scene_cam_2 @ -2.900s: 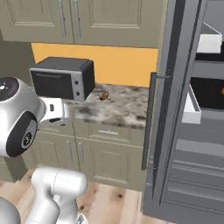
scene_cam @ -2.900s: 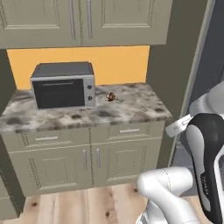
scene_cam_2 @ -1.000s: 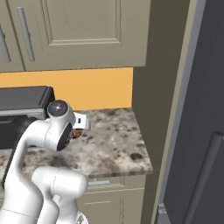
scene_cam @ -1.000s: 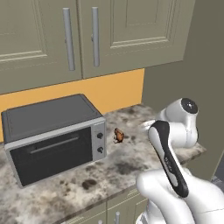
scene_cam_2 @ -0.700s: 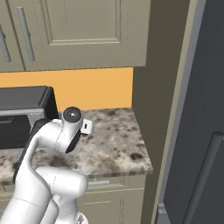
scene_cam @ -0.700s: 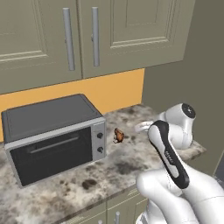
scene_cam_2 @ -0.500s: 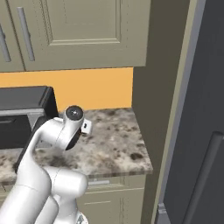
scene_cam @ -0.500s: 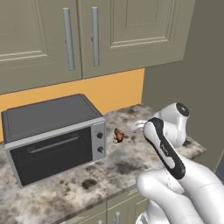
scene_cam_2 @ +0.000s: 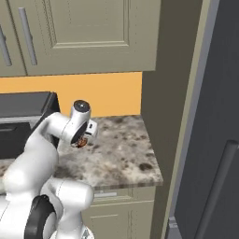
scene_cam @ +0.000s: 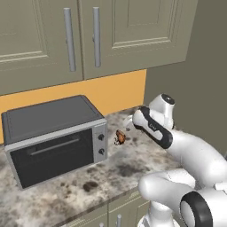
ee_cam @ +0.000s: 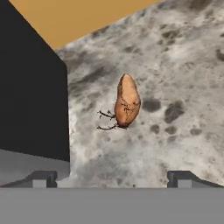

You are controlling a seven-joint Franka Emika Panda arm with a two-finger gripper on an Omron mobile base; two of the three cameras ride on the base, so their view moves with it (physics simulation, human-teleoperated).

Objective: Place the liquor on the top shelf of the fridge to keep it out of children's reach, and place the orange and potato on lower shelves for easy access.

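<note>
- Centrally in the hand view lies the potato (ee_cam: 127, 101), a reddish-brown elongated lump with thin dark roots trailing from its lower end. It rests alone on the speckled grey tabletop (ee_cam: 183, 65), touching nothing else.
- In the left base view the potato (scene_cam: 119, 137) sits at mid-frame, just beside the right front corner of the grey countertop oven (scene_cam: 53, 133). In the right base view only a sliver of it (scene_cam_2: 82, 141) peeks out left of centre, under the arm's wrist.
- The tool (ee_cam: 112, 177) shows as two dark tips at the bottom of the hand view, spread wide apart with nothing between them. It is released and hovers short of the potato, aimed at it, not touching.
- In the left base view the white arm reaches from the lower right toward mid-frame, its wrist ending just right of the potato.
- An orange wall panel (scene_cam: 119, 91) runs behind the tabletop, with beige upper cabinets (scene_cam: 88, 35) across the top of the frame.
- The fridge (scene_cam_2: 210, 140) fills the right edge of the right base view as a tall grey body; its shelves cannot be seen from here.
- Judged progress: the potato is not yet grasped, so its move to a lower shelf remains. Nothing here tells whether the liquor or orange are placed.
</note>
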